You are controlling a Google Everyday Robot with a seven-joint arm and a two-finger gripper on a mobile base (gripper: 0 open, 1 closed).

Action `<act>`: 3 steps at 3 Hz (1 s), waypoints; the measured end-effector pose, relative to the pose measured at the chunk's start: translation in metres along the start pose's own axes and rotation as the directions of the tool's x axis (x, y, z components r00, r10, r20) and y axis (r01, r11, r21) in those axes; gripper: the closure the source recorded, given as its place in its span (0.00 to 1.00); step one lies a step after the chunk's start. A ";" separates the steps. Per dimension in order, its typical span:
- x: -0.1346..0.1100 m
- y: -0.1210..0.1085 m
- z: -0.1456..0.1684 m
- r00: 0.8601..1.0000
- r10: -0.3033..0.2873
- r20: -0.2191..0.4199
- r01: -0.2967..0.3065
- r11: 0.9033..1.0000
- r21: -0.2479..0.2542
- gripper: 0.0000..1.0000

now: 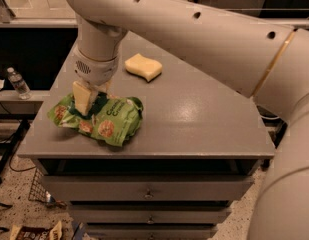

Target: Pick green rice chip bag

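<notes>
The green rice chip bag lay near the cabinet top's front-left corner, long axis roughly along the front edge. The gripper stood at its left half; it was closing on the bag.

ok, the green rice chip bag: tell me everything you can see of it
The green rice chip bag is a crinkled, glossy bright-green packet with a dark-green band of white lettering and pictures of round tan rice cakes. It lies rumpled on the grey table, near the front edge, at the left of the camera view. The gripper is down on its left part, covering some print. The pale yellow sponge sits apart behind it.
</notes>
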State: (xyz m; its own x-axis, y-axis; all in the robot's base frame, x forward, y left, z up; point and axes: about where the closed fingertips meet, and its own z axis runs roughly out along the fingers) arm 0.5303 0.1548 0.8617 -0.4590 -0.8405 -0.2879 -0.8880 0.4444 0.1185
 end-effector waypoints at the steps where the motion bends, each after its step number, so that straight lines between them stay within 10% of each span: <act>1: 0.000 -0.006 -0.030 0.998 -0.041 0.037 0.039 0.997 0.063 1.00; 3: 0.004 -0.011 -0.094 0.977 -0.145 0.155 0.116 0.976 0.186 1.00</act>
State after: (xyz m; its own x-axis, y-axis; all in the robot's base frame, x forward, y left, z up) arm 0.5354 0.1179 0.9486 -0.3151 -0.8380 -0.4455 -0.9141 0.3942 -0.0949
